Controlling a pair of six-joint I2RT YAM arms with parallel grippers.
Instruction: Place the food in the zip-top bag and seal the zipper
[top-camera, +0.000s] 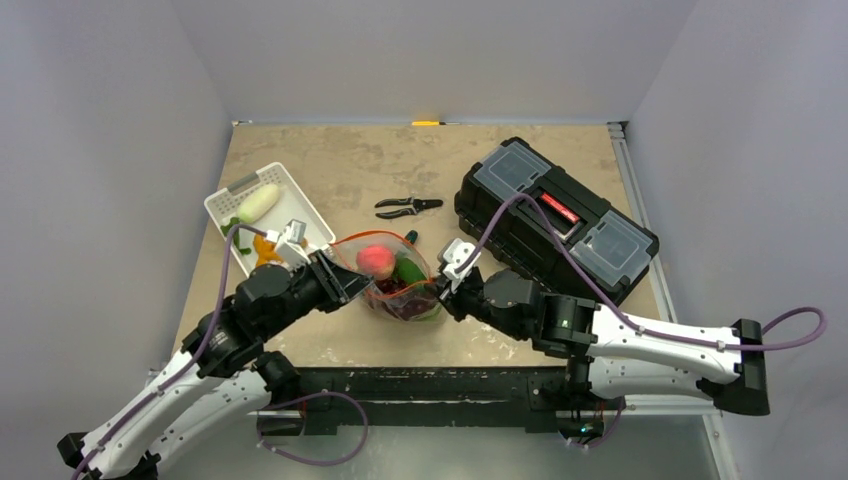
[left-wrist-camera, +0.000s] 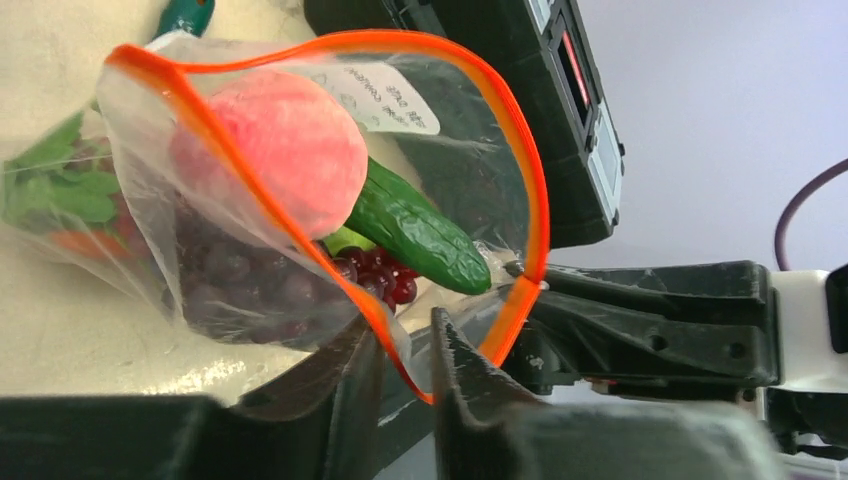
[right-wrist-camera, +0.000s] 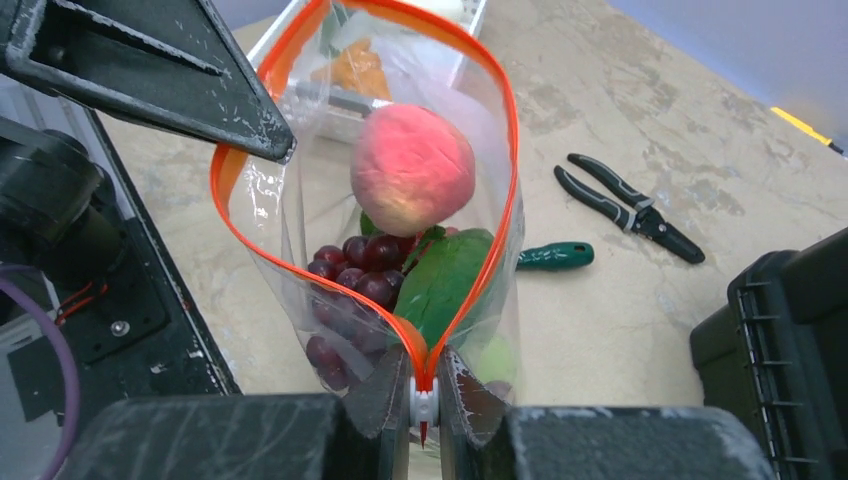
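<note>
The zip-top bag sits just left of the black toolbox, with the peach, grapes and cucumber inside. Its zipper runs from the right hand past the left, mouth gaping. The right hand is pinched shut on the toolbox-side end. The left hand is partway along the near side of the mouth, fingers slightly apart around the strip.

A robot lab cell: plain grey walls enclose a tabletop.
</note>
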